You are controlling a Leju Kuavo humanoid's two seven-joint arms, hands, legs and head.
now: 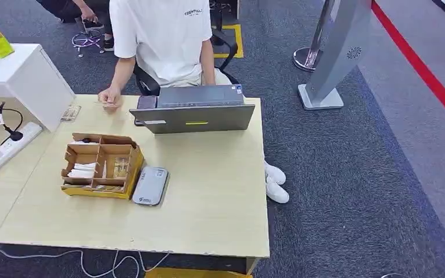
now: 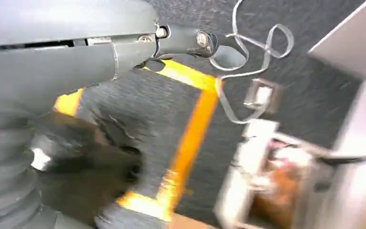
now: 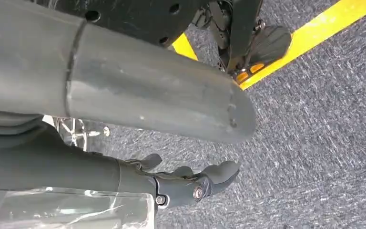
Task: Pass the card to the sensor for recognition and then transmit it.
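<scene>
Tan cardboard divider box (image 1: 99, 165) is the landmark, on the pale wood table (image 1: 220, 202). Cards look to be the white and printed slips in its compartments; cannot tell which one is meant. Grey rounded sensor pad (image 1: 150, 185) lies touching the box on the side toward the grey laptop's (image 1: 194, 110) end, long axis running from robot to seated person (image 1: 162, 40).

Right hand (image 3: 186, 183): hanging over carpet, fingers loosely spread, holding nothing. Left hand (image 2: 76, 157): blurred, cannot tell.

Judgement: box sits left of centre, so left hand is likely nearer.
</scene>
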